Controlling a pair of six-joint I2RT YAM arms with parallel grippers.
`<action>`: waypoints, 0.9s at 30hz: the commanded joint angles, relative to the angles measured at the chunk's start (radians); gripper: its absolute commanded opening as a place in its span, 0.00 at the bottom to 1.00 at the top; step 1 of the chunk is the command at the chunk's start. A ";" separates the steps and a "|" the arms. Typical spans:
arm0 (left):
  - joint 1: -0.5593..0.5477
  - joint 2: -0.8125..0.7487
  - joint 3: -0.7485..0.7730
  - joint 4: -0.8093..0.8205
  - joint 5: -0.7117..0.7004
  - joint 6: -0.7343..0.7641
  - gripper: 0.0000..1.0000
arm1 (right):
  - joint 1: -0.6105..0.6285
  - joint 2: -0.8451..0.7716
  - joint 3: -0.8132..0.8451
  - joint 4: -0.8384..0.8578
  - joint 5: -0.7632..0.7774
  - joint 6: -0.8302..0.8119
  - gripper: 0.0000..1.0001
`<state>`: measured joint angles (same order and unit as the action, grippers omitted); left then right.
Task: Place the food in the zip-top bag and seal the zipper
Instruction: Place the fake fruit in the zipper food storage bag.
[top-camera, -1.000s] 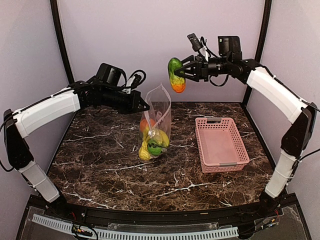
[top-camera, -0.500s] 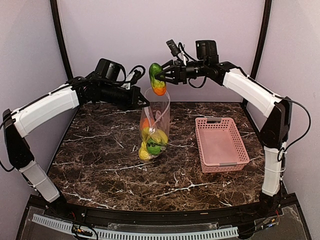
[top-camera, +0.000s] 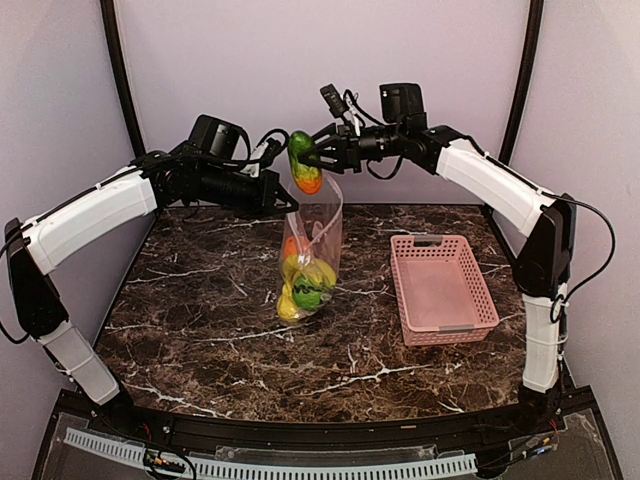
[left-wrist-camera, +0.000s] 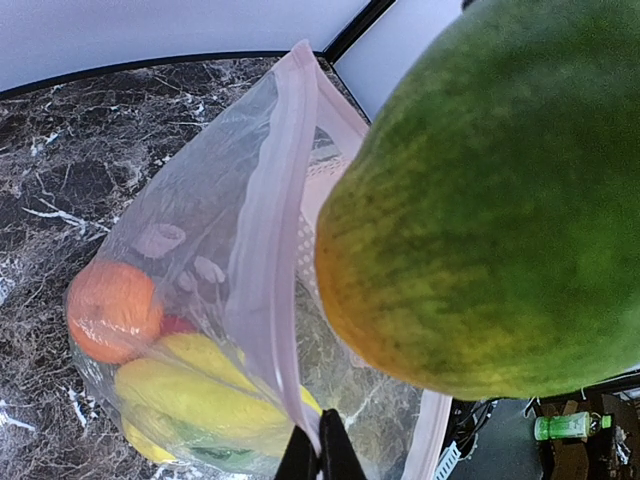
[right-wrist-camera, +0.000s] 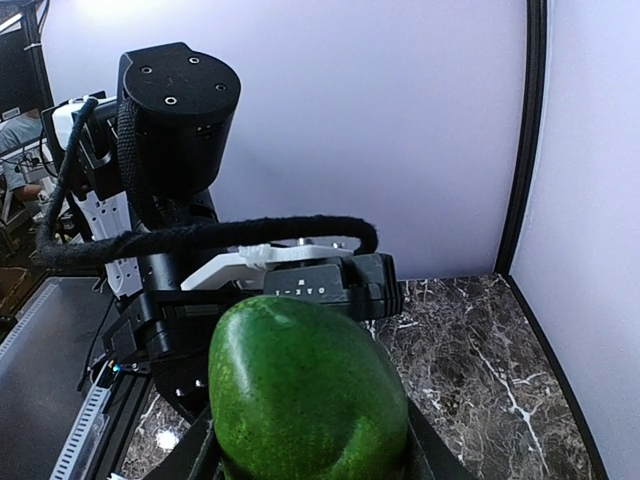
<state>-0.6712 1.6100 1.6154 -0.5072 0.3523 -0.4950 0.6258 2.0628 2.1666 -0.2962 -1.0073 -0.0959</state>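
The clear zip-top bag (top-camera: 318, 235) hangs upright over the table, its mouth open at the top. My left gripper (top-camera: 292, 208) is shut on the bag's pale zipper strip (left-wrist-camera: 268, 230), the fingertips pinching it (left-wrist-camera: 320, 452). Inside lie an orange (left-wrist-camera: 112, 310), a yellow banana (left-wrist-camera: 195, 390) and other food (top-camera: 305, 285). My right gripper (top-camera: 320, 158) is shut on a green toy fruit with an orange end (top-camera: 303, 162), held just above the bag's mouth. That fruit shows at the bottom middle of the right wrist view (right-wrist-camera: 305, 390) and looms close in the left wrist view (left-wrist-camera: 490, 200).
A pink slatted basket (top-camera: 442, 288) with nothing in it stands on the marble table to the right of the bag. Black frame posts (top-camera: 520, 80) rise at the back corners. The left arm's wrist (right-wrist-camera: 180, 130) sits close behind the held fruit.
My right arm has swung left with the green fruit, from right of the bag to directly over its mouth. The left arm and the bag have stayed put.
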 joint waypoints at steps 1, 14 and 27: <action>0.000 -0.018 0.026 0.003 0.007 0.005 0.01 | 0.006 -0.001 -0.012 -0.009 0.040 -0.039 0.08; -0.001 -0.020 0.005 0.004 0.010 0.003 0.01 | 0.006 -0.040 -0.048 -0.024 0.074 -0.073 0.57; -0.001 -0.024 -0.013 0.014 0.021 0.023 0.01 | -0.001 -0.144 -0.101 -0.120 0.129 -0.129 0.74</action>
<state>-0.6712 1.6100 1.6150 -0.5056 0.3565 -0.4938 0.6258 1.9999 2.0853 -0.3706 -0.8997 -0.1860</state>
